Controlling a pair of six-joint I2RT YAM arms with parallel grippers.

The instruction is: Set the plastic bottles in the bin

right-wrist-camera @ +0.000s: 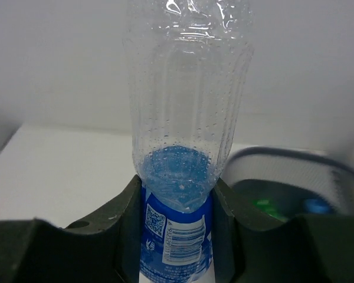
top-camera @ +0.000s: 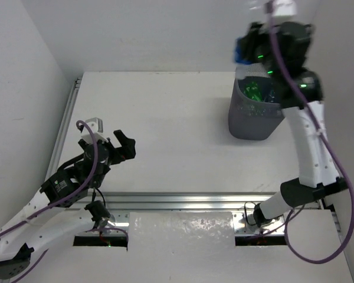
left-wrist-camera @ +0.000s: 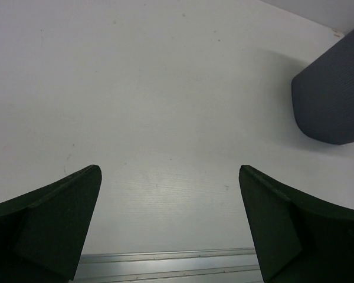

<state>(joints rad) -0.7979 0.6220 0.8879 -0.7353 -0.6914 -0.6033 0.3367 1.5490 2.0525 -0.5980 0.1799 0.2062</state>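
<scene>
A clear plastic bottle (right-wrist-camera: 186,106) with a blue label is clamped between the fingers of my right gripper (right-wrist-camera: 176,188), which is shut on its labelled part. In the top view that gripper (top-camera: 248,52) hangs high over the far-left rim of the dark grey mesh bin (top-camera: 256,121), the blue label (top-camera: 240,54) showing at its side. Inside the bin lie other bottles, a bright green one (top-camera: 252,91) among them. The right wrist view shows the bin's rim (right-wrist-camera: 295,162) at lower right. My left gripper (top-camera: 125,144) rests open and holds nothing over bare table (left-wrist-camera: 170,177).
An aluminium rail (top-camera: 183,200) crosses the table's near side, just below the left fingers (left-wrist-camera: 59,218). Another rail (top-camera: 68,118) runs along the left wall. White walls close in the table at left and back. The bin's side (left-wrist-camera: 333,100) shows at the left wrist view's upper right.
</scene>
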